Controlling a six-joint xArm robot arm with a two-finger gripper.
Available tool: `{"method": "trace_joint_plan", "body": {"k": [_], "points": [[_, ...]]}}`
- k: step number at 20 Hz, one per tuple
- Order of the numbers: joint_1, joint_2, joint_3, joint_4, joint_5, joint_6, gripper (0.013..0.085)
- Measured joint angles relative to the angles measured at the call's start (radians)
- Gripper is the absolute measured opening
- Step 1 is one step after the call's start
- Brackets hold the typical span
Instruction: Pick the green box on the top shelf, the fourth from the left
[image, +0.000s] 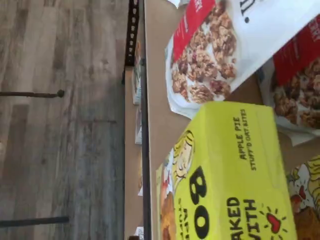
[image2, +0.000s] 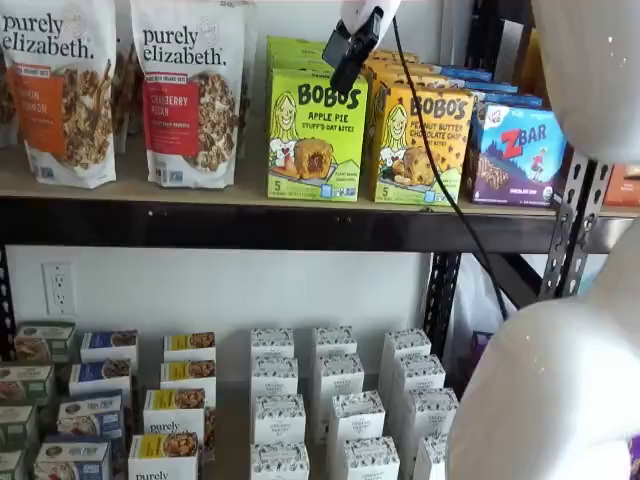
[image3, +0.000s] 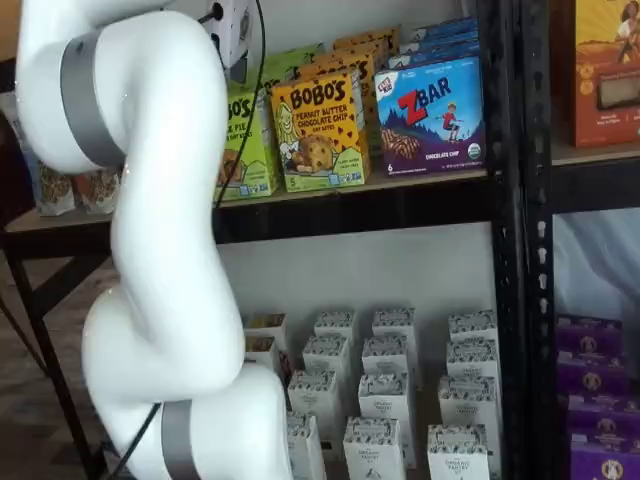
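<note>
The green box (image2: 315, 130) stands upright at the front of the top shelf (image2: 240, 190), reading "BOBO'S Apple Pie". The wrist view shows its top face close up (image: 225, 170) on the tan board (image: 155, 75). In a shelf view it (image3: 243, 140) is partly hidden behind my arm. My gripper (image2: 350, 52) hangs just above the box's upper right corner, in front of it. Only a dark finger shows side-on, with no box in it, so I cannot tell whether it is open.
Two Purely Elizabeth granola bags (image2: 190, 90) stand left of the green box. A yellow-orange Bobo's peanut butter box (image2: 420, 140) touches its right side, then a blue ZBar box (image2: 515, 150). Small white boxes (image2: 335, 400) fill the lower shelf. My white arm (image3: 160, 250) blocks part of the view.
</note>
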Motion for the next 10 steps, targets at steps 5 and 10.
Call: {"method": "trace_joint_plan", "body": {"k": [5,10], "points": [[-0.003,0.015,-0.009,-0.011,-0.003,-0.006,0.0850],[-0.008,0.044,-0.036,-0.026,0.024,-0.014,0.0850]]}}
